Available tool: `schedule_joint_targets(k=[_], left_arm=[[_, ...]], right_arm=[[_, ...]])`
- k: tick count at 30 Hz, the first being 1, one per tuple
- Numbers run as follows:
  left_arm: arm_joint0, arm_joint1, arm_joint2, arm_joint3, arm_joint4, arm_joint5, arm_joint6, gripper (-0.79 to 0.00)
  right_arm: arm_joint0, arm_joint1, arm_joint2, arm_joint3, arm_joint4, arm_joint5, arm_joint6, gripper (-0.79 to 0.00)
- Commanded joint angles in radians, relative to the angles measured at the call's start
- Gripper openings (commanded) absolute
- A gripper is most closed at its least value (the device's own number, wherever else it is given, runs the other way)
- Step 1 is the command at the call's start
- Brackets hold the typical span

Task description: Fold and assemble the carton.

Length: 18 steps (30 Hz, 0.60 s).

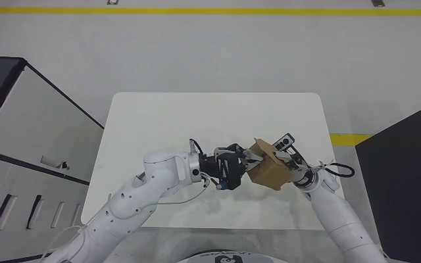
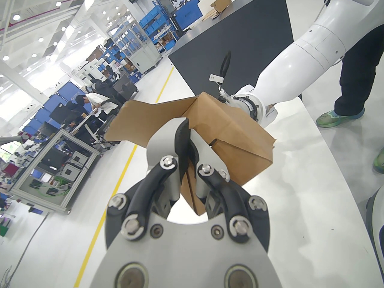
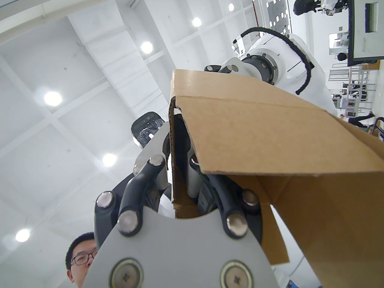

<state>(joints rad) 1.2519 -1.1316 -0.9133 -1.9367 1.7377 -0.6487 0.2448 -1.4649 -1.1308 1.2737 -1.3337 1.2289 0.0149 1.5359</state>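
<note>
No readable text, label or number on the carton (image 1: 270, 169) or table (image 1: 197, 118)

The carton (image 1: 268, 169) is plain brown corrugated cardboard, partly erected into a box shape, with its flaps open and unsealed. It is tilted, with one corner pointing toward the far side, over the right-of-centre area of the table (image 1: 197, 118). The left gripper (image 2: 187, 133) clamps a flap on its left side. The right gripper (image 3: 177, 151) clamps a panel edge on its right side.
</note>
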Motion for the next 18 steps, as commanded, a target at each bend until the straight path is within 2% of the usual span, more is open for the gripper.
schedule_joint_targets(k=[1, 18], left_arm=[[0.001, 0.001, -0.001, -0.002, 0.003, -0.001, -0.001, -0.785], [-0.011, 0.002, -0.02, 0.014, -0.028, 0.007, 0.009, -0.785]], right_arm=[[0.002, 0.0, -0.001, 0.001, 0.001, -0.001, 0.0, -0.785], [0.021, 0.004, -0.004, 0.027, 0.002, -0.006, 0.0, -0.785]])
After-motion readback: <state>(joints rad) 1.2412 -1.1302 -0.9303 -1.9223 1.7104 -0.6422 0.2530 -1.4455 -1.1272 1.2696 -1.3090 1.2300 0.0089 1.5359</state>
